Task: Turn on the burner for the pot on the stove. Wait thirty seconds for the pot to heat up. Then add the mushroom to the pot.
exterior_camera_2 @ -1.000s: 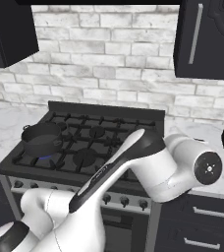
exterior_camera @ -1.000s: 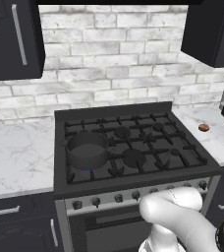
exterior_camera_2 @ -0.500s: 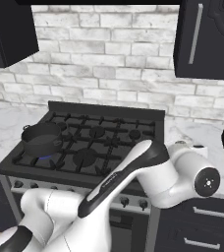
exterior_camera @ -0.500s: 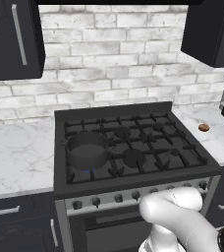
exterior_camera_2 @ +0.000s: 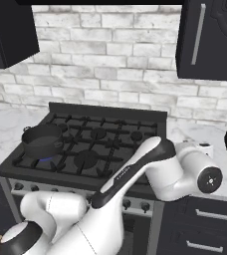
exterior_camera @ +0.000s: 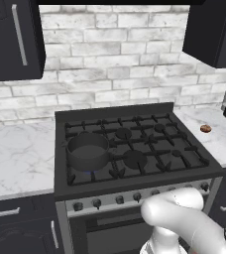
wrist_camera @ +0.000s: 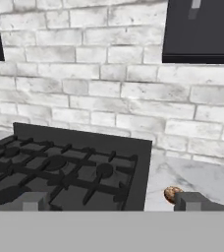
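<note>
My arm covers the stove's [exterior_camera_2: 60,124] front right corner and some knobs [exterior_camera: 120,199] in the right base view; the pot [exterior_camera: 87,151] hides most of the burner [exterior_camera: 91,172] flame; my fingertip [wrist_camera: 192,201] cuts off part of the mushroom [wrist_camera: 171,194]; the mushroom's detail is too small to tell.

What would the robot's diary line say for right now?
burner: lit, blue flame | pot: on it | mushroom: on counter right of stove | gripper: open, empty
</note>
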Robot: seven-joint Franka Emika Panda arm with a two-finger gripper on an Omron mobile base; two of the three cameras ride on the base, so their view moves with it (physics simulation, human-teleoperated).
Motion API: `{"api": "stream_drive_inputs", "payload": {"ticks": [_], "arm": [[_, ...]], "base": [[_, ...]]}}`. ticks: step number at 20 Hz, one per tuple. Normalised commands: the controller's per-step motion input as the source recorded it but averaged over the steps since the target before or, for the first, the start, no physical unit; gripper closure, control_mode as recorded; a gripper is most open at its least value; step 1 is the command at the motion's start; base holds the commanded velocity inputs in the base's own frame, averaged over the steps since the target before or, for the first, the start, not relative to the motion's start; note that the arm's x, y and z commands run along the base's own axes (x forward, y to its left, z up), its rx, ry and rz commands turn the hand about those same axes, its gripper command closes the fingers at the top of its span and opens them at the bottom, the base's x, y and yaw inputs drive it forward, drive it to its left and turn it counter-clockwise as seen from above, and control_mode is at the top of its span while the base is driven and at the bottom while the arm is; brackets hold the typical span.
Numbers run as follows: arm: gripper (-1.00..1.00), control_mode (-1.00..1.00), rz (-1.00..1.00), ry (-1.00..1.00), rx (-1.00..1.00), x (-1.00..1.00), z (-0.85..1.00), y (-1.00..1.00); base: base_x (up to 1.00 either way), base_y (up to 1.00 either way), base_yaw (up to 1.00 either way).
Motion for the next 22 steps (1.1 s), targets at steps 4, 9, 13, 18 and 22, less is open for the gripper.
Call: {"api": "stream_drive_inputs", "payload": {"ticks": [4,9,13,18,22], "arm": [[-1.0,-1.0,0.0,0.15,0.04,0.26,0.0,-0.43],[-1.0,-1.0,0.0,0.15,0.01,0.3,-0.06,-0.19],[-1.0,-1.0,0.0,0.03,0.0,0.3,-0.24,-0.16],[-1.0,-1.0,0.01,0.0,0.0,0.19,-0.32,-0.11],[-1.0,-1.0,0.01,-0.01,0.0,0.1,-0.29,-0.04]], "base": [[0.0,0.0,0.0],[0.0,0.0,0.0],[0.0,0.0,0.0],[0.0,0.0,0.0],[0.0,0.0,0.0]]}}
